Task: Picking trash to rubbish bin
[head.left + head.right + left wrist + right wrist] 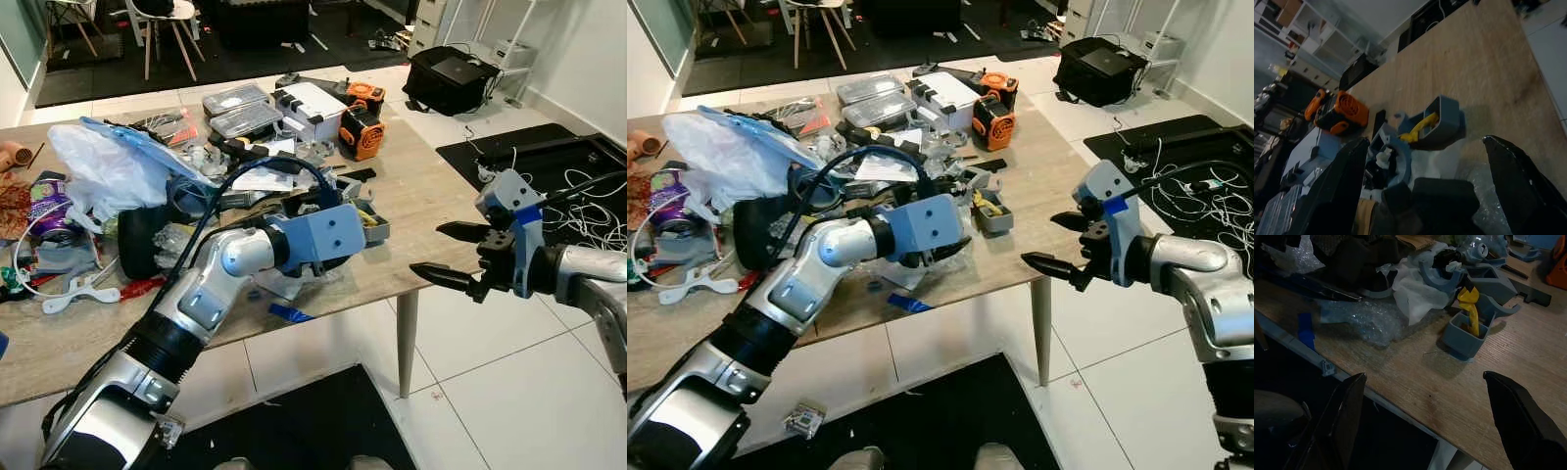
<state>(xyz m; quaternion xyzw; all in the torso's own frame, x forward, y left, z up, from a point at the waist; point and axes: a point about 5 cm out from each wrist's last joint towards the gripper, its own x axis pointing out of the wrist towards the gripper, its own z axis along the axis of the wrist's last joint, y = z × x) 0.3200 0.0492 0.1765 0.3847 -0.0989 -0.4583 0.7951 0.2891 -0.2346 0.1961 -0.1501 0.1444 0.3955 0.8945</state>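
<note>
Your left gripper (1420, 191), fingers spread, hovers over crumpled clear plastic wrap (1364, 318), positioned to grasp; right gripper (453, 253) waits agape off the wooden table (431, 196).

Wooden table (446, 201) strewn with clutter: white plastic bag (103, 171) at left, orange fan unit (361, 130) at far side, clear lidded boxes (240, 110) behind. Left arm (211, 289) reaches over table, grey-blue wrist block above crumpled clear wrap (284, 284). Small grey bin with yellow scrap (372, 223) just beside wrist. Right gripper (453, 253) off table edge, over tiled floor (490, 372), fingers parted, nothing between. Black bag (451, 78) on floor beyond.
</note>
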